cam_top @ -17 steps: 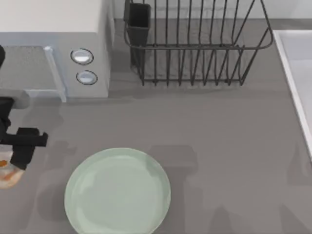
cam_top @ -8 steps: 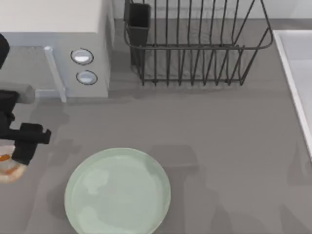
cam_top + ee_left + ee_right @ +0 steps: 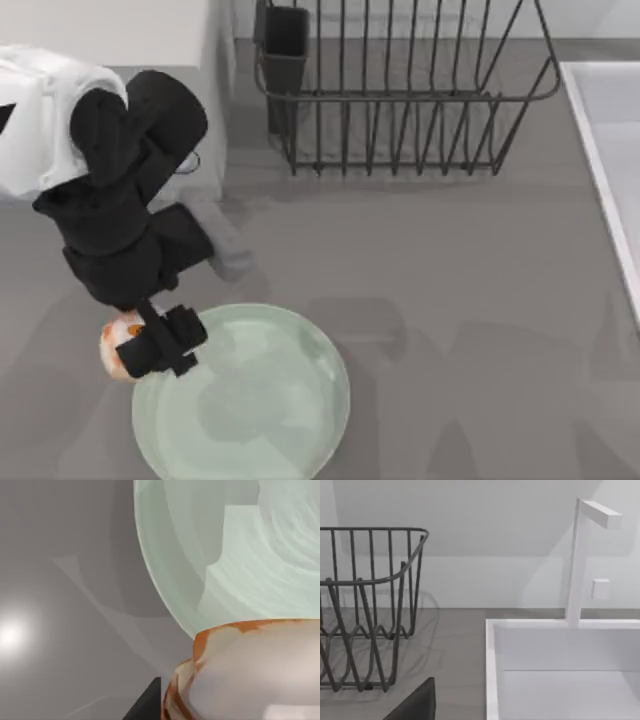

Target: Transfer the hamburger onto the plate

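One item in transit: small rounded cream-tan hamburger with orange patches point(image 3: 122, 343), clamped in left tool point(image 3: 150, 345), carried off surface point(image 3: 450, 300). Half a second ago: low at far nine o'clock, well apart from dish. Now: swung in, hanging at ten o'clock rim of large round glossy mint-green plate point(image 3: 260, 400), mostly outside rim. Left wrist view: bun point(image 3: 250, 675) above plate edge point(image 3: 165, 580). Judged remaining: short carry inward, then release. Right tool state: cannot tell.
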### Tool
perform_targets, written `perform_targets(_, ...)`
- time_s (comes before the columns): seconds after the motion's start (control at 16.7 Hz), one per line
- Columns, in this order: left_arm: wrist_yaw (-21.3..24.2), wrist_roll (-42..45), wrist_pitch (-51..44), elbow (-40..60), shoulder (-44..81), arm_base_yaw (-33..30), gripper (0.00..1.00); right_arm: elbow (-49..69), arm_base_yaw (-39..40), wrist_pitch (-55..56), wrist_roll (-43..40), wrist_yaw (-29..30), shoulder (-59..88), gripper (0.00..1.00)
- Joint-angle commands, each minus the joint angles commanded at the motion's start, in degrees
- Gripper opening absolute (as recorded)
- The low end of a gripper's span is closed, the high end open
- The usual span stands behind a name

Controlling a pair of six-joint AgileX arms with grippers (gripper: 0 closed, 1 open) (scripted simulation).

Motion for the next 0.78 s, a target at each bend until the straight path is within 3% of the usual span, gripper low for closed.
perform_targets(0.18,0.41,11.28,0.99,1.54,2.47,-8.20,0.00,0.00,0.00,0.00,0.00,0.00,0.00,1.00)
perform_targets(0.36,0.45,17.20,2.32,2.65,3.24,-13.55,0.00,0.00,0.00,0.00,0.00,0.00,0.00,1.00)
perform_targets(0.78,0.38,18.13,3.53,1.69,3.64,-14.12,0.00,0.00,0.00,0.00,0.00,0.00,0.00,1.00)
